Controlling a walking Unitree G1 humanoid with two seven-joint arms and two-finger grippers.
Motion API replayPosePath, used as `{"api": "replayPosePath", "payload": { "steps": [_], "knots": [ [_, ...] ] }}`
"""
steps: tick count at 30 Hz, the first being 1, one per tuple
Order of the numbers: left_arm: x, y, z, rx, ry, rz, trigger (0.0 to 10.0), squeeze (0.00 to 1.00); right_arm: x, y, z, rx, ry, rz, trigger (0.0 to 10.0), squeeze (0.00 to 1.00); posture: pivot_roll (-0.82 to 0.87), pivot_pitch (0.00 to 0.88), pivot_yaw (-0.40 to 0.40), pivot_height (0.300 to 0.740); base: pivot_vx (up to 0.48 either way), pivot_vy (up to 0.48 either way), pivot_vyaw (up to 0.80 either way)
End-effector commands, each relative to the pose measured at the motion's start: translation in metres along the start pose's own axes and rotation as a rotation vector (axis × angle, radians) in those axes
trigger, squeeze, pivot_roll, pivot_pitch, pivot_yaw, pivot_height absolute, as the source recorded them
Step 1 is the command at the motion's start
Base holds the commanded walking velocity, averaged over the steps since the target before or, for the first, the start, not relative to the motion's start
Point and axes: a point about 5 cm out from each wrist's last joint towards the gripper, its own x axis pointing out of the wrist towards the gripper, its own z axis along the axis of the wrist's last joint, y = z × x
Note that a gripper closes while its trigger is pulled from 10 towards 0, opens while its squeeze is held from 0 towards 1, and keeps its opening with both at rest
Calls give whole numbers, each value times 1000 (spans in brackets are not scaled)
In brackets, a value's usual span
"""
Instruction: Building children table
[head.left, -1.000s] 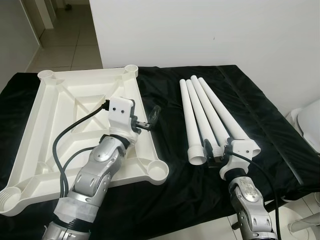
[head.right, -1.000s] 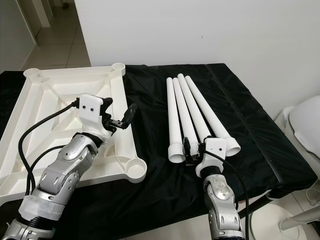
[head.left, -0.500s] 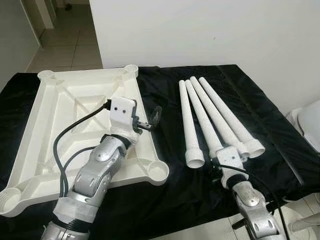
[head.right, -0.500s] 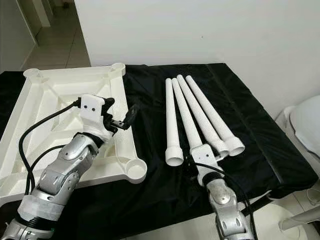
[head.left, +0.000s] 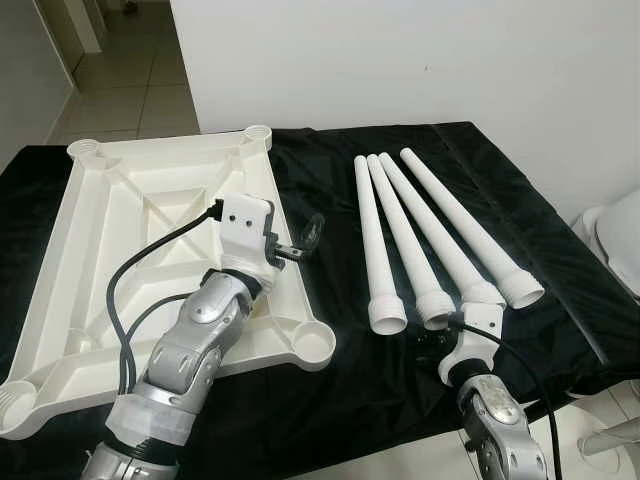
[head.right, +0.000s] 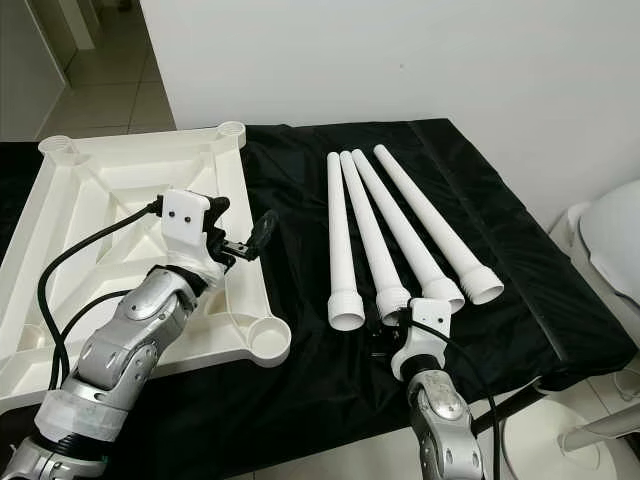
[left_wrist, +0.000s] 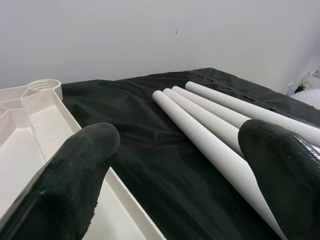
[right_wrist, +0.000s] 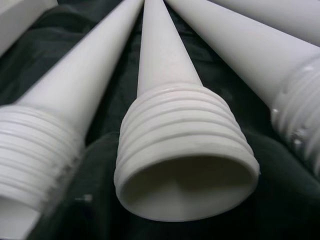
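Four white legs (head.left: 415, 235) lie side by side on the black-draped surface (head.left: 340, 200), fanned slightly; long axes run away from the robot, narrow tips far, wide threaded ends near. Upturned table top (head.left: 150, 250) lies just left of them, apart, with round sockets at its corners.

Right pincer (head.right: 385, 345) sits low just before the threaded ends; right wrist view faces the open mouth of one leg (right_wrist: 180, 165). Cannot tell whether its fingers are spread or closed.

Left pincer (head.left: 297, 243) hovers over the top's right rim, fingers (left_wrist: 75, 165) spread wide, gripping nothing.

Judgement: legs look like hollow moulded plastic – light, stiff, smooth, apt to roll. Best hold is probably on the shaft just above the thread, across the long axis, leaving the thread free for its socket
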Motion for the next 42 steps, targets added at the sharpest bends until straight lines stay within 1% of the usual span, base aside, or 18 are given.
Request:
{"api": "replayPosePath", "payload": {
  "steps": [1,2,9,10,12,15,20,21,22,23,29,32,36,38,39,40,41,42],
  "knots": [
    [2,-11,4,7,-8,-164,10000,0,0,0,-2,14,-15,-4,1294,0,-70,47,21,740,0,0,0],
    [3,-12,4,7,-9,-165,10000,0,0,0,-1,5,-29,1,10000,0,-70,45,24,740,0,0,0],
    [4,-12,4,6,-12,-168,10000,0,5,-1,-1,-2,-45,16,10000,0,-71,41,29,740,0,0,0],
    [5,-13,5,5,-15,-169,10000,0,10,-3,-2,-4,-39,13,10000,0,-70,42,29,740,0,0,0],
    [5,-13,5,5,-15,-169,10000,0,10,-3,-2,-4,-39,13,10000,0,-70,42,29,740,0,0,0],
    [7,-13,6,5,-20,-169,10000,0,18,-5,-4,-21,-27,14,10000,0,-70,42,31,740,0,0,0],
    [8,-16,7,8,-23,-172,10000,0,27,-2,-7,-26,-6,25,10000,0,-70,42,31,740,0,0,0],
    [9,-17,7,9,-24,-175,10000,0,32,1,-9,-39,7,41,7882,0,-70,42,31,740,0,0,0],
    [9,-17,7,9,-24,-175,10000,0,32,1,-9,-39,7,41,7882,0,-70,42,31,740,0,0,0],
    [9,-18,7,11,-26,-176,10000,0,34,4,-10,-31,7,49,0,0,-64,38,30,740,0,0,0],
    [12,-18,7,1,-14,-179,10000,0,33,8,-10,-34,-28,60,0,0,-61,39,28,740,0,0,0],
    [15,-20,8,-69,15,-218,10000,0,25,8,-1,-27,-136,57,0,0,-69,35,29,740,0,0,0],
    [15,-22,8,-112,27,-248,10000,0,22,7,5,-62,-192,45,0,0,-71,34,29,740,0,0,0],
    [15,-22,8,-112,27,-248,10000,0,22,7,5,-62,-192,45,0,0,-71,34,29,740,0,0,0],
    [16,-23,9,-160,32,-277,10000,0,20,8,11,-112,-228,40,0,0,-78,30,31,740,0,0,0],
    [16,-23,9,-160,32,-277,10000,0,20,8,11,-112,-228,40,0,0,-78,30,31,740,0,0,0],
    [17,-25,13,-239,32,-315,10000,0,19,9,19,-195,-273,32,10000,0,-82,28,32,740,0,0,0],
    [17,-25,13,-239,32,-315,10000,0,19,9,19,-195,-273,32,10000,0,-82,28,32,740,0,0,0]
  ]
}}
